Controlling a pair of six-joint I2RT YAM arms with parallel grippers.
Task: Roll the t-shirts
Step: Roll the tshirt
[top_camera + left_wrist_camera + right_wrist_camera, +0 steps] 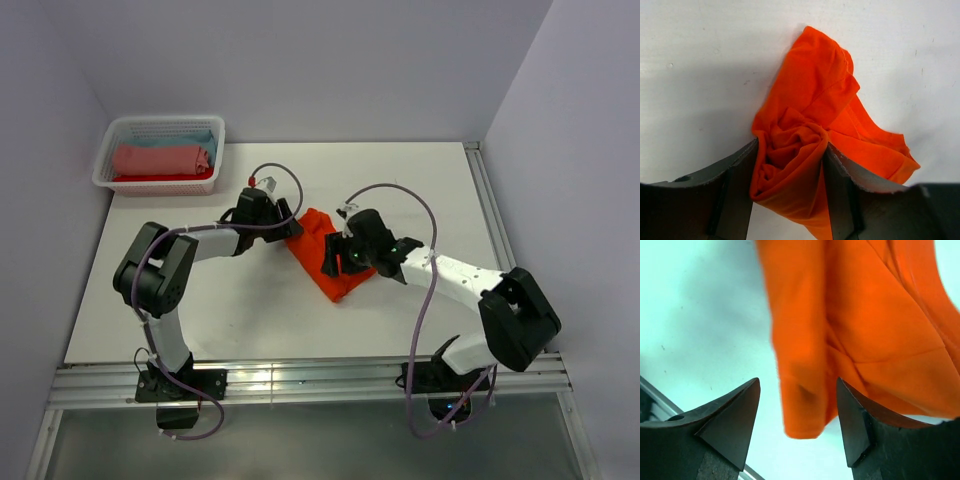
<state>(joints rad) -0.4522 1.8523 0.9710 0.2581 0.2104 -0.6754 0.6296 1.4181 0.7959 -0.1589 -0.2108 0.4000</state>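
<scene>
A bright orange t-shirt point(312, 246) lies bunched in a loose roll at the middle of the white table point(200, 300). My left gripper point(292, 228) is at the shirt's left end, closing on the rolled end of the orange cloth point(790, 150), with both fingers point(737, 172) pressed against it. My right gripper point(336, 262) hovers over the shirt's right part and is open. A loose folded end of the shirt point(805, 405) hangs between its jaws, apart from the left finger point(735, 425). Other t-shirts, a salmon-pink roll point(160, 158), a light blue one point(200, 140) and a red one point(150, 178), lie in the basket.
A white plastic lattice basket point(160, 120) stands at the far left corner of the table. Walls close in the left, back and right sides. A metal rail point(300, 380) runs along the near edge by the arm bases.
</scene>
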